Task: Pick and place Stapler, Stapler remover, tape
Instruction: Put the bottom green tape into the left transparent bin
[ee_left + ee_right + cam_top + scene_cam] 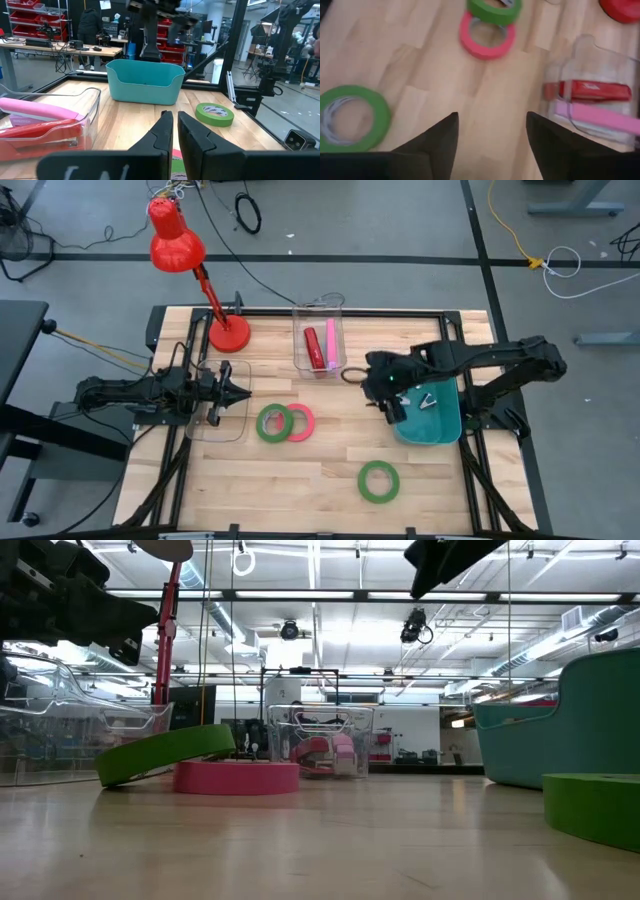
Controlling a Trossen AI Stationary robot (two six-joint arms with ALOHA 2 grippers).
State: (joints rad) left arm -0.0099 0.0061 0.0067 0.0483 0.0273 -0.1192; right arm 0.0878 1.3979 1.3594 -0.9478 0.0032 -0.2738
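Observation:
A green tape ring (272, 423) leans with one edge on a pink-red tape ring (300, 421) at mid-table; both show in the low view (165, 752), (236, 776). A second green ring (379, 481) lies flat nearer the front. A red stapler (311, 347) and a pink one (330, 345) lie in a clear bin (320, 330). A small metal tool (427, 400) lies in the teal bin (440, 430). My left gripper (238, 392) is shut and empty, left of the rings. My right gripper (492, 145) is open and empty, raised beside the teal bin's left wall (392, 408).
A red desk lamp (228, 332) stands at the far left. A clear bin lies below my left gripper. A black frame (470, 470) runs round the table. Bare wood lies between the rings and the front edge.

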